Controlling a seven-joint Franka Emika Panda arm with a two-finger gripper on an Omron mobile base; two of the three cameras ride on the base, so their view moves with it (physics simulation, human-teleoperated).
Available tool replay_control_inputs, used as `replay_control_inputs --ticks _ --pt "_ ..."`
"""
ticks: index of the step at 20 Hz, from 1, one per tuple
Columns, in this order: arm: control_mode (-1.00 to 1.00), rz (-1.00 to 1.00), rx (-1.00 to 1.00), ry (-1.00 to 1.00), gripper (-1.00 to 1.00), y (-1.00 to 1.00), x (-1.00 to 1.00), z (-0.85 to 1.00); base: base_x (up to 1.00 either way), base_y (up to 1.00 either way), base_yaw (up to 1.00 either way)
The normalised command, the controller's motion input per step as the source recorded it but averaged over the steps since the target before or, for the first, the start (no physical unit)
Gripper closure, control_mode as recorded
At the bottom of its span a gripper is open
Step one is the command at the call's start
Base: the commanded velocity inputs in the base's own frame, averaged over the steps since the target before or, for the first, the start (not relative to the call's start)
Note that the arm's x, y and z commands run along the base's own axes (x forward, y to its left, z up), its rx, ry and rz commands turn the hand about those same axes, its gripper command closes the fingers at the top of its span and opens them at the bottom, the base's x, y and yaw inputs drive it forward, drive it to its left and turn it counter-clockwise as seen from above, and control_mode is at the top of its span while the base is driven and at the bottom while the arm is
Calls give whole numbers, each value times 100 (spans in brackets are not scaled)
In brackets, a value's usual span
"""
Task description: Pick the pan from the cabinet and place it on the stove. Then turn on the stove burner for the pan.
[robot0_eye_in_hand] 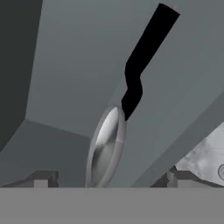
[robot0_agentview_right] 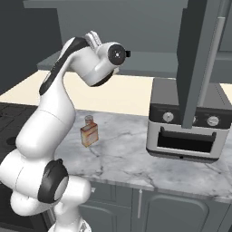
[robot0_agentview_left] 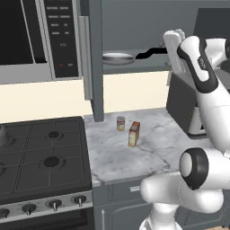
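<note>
I see the cabinet (robot0_agentview_left: pixel 96 67) open above the marble bench (robot0_agentview_left: pixel 152 143), the stove (robot0_agentview_left: pixel 42 157) off to the left. The pan (robot0_agentview_left: pixel 118 58) lies on the cabinet's inner shelf, black handle pointing right — my claw (robot0_eye_in_hand: pixel 107 179) hovers just short of it, fingers spread apart, gripping nothing.

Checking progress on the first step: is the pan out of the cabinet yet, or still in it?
Still in. The pan lies flat on the cabinet shelf, door open; the gripper is open, holding nothing.
</note>
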Motion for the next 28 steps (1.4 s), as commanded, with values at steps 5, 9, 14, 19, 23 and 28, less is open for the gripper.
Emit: replay_control_inputs --ticks 5,9,14,19,23,28 --pt "-100 -14 0 5 -100 -12 46 0 0 0 0" --pt "-100 -14 0 7 -100 -7 47 0 0 0 0" --pt "-100 -13 0 9 -100 -3 45 0 0 0 0" --pt "-100 -12 -1 9 -100 0 45 -5 0 0 0" --pt "-100 -11 -1 9 -100 0 46 -13 0 0 0" --pt "-100 -10 -1 7 -100 0 44 -20 0 0 0"
